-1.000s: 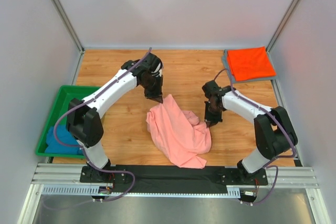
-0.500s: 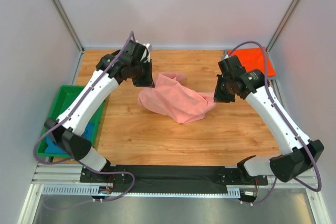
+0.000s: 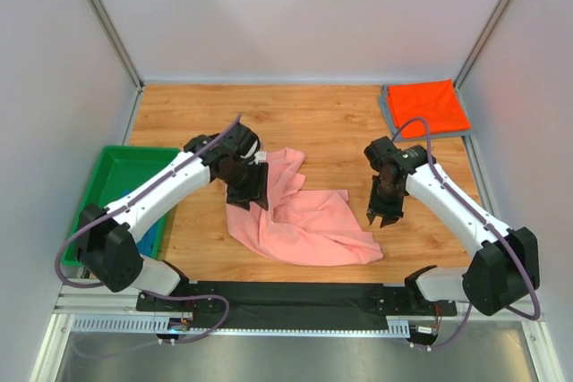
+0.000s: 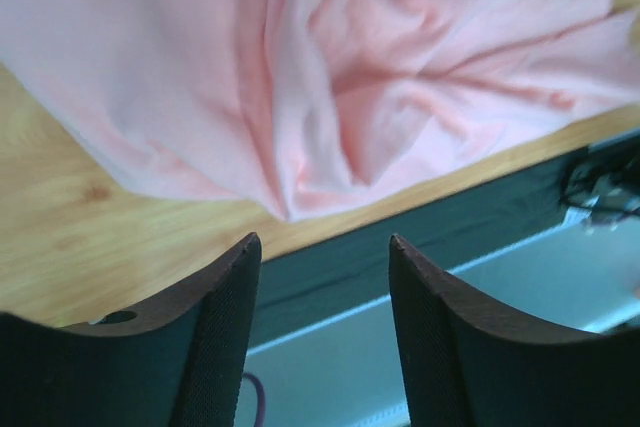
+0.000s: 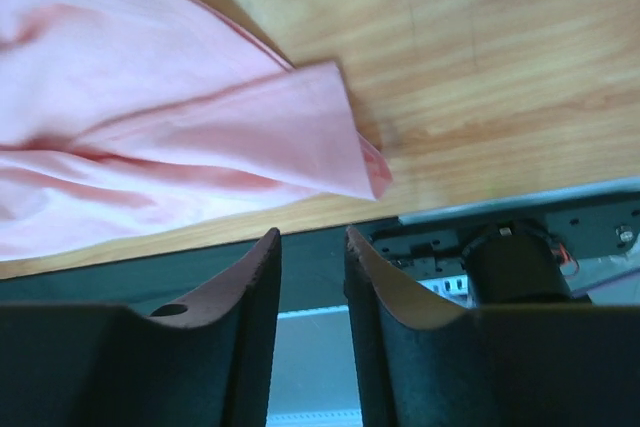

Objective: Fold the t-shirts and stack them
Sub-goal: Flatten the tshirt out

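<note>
Pink t-shirt (image 3: pixel 304 225) outside both open jaws

Top camera high behind the near edge, looking down on the whole table (image 3: pixel 322 123), wrist cameras close over the salmon-pink t-shirt (image 3: pixel 304 221), facing back toward that edge, shirt in all three.

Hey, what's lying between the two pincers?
The salmon-pink t-shirt, rumpled, fills most of the stretch between left pincer and right pincer; top view shows it.
</note>
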